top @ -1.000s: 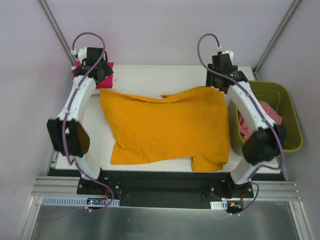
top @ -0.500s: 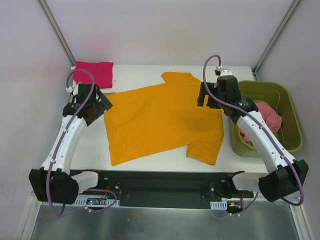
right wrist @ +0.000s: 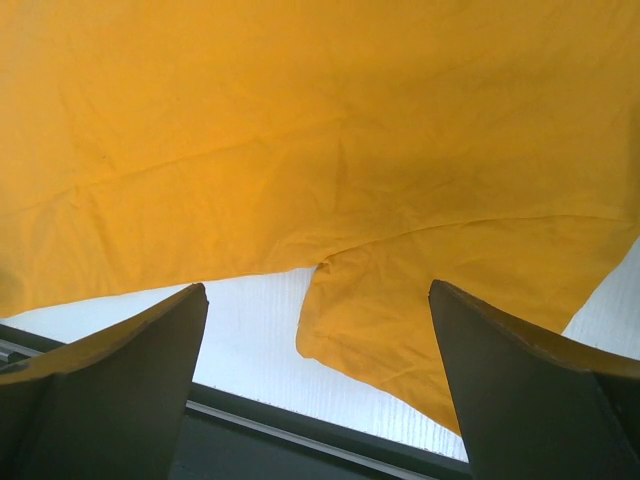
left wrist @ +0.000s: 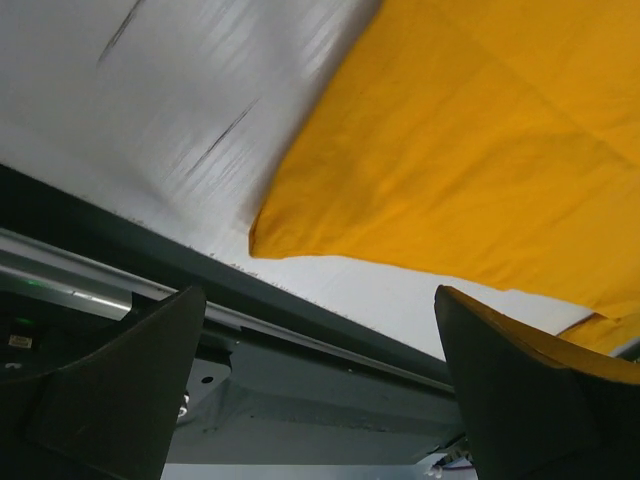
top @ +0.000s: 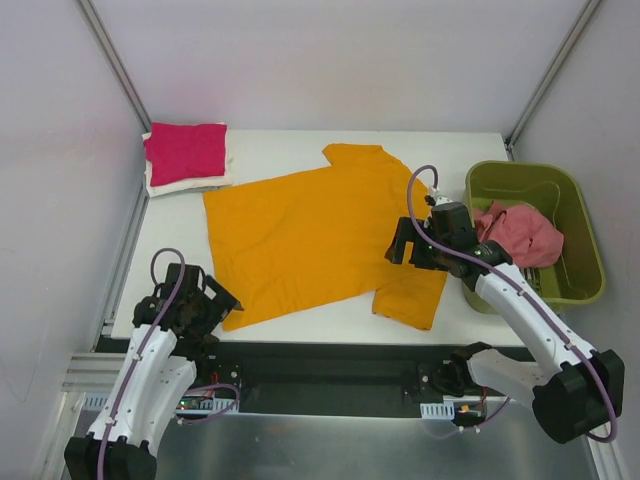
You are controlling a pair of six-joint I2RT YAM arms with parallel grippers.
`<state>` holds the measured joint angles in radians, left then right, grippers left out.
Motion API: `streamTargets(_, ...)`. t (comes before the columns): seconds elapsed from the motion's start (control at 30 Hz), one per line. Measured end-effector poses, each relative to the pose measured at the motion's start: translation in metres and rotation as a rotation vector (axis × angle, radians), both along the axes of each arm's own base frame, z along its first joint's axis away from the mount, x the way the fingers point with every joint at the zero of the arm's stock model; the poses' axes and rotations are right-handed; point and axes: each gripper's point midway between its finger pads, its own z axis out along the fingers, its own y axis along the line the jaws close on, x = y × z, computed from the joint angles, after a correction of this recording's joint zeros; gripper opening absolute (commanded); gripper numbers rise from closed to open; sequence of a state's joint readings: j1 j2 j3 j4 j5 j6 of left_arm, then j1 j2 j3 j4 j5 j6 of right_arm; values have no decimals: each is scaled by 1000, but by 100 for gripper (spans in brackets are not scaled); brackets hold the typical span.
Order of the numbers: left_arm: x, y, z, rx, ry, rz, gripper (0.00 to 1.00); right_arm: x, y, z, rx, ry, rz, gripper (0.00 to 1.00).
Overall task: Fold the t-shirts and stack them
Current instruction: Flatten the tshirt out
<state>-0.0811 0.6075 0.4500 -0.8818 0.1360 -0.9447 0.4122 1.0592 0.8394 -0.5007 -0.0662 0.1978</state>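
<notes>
An orange-yellow t-shirt [top: 320,235] lies spread flat across the white table [top: 290,150], one sleeve pointing to the near right. In the left wrist view its near-left hem corner [left wrist: 460,150] lies just beyond my left gripper [left wrist: 318,295], which stands open and empty over the table's front-left edge [top: 215,305]. My right gripper [top: 405,245] hovers open over the shirt's right side, and its camera shows the cloth [right wrist: 300,130] and the sleeve [right wrist: 420,310] below. A folded magenta t-shirt [top: 187,152] rests on a folded white one [top: 160,185] at the back left. A salmon-pink t-shirt [top: 520,232] lies crumpled in the bin.
The olive-green bin [top: 575,285] stands off the table's right edge, close to my right forearm. A dark rail [left wrist: 300,350] runs under the table's near edge. Slanted frame posts rise at the back corners.
Both arms have drawn back from the far side toward the near edge, the left furthest. The orange-yellow shirt, partly bunched a second ago, now lies flat; both grippers are open.
</notes>
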Motion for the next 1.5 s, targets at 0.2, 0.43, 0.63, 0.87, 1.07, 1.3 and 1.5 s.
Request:
streamTargets(0.2, -18, -2, -9, -21, 83, 58, 61, 1, 0, -5, -7, 15, 0, 97)
streamTargets(0.43, -18, 1, -20, -4, 149, 103, 40, 3, 1, -15, -23, 50, 0, 97)
streamTargets(0.63, -16, 13, -31, 71, 188, 126, 36, 3, 0, -16, -29, 48, -4, 97)
streamTargets(0.87, -6, 20, -39, 121, 196, 133, 0, 1, -4, -18, -47, 58, -11, 97)
streamTargets(1.07, 1, 12, -39, 79, 169, 103, 0, -7, -16, -20, -85, 64, -40, 97)
streamTargets(1.3, 19, 8, -27, 55, 17, 72, 0, -33, -23, -33, -119, 161, -26, 97)
streamTargets(1.5, 41, 13, -2, 91, -105, 50, 0, -76, -13, -59, -165, 297, 81, 86)
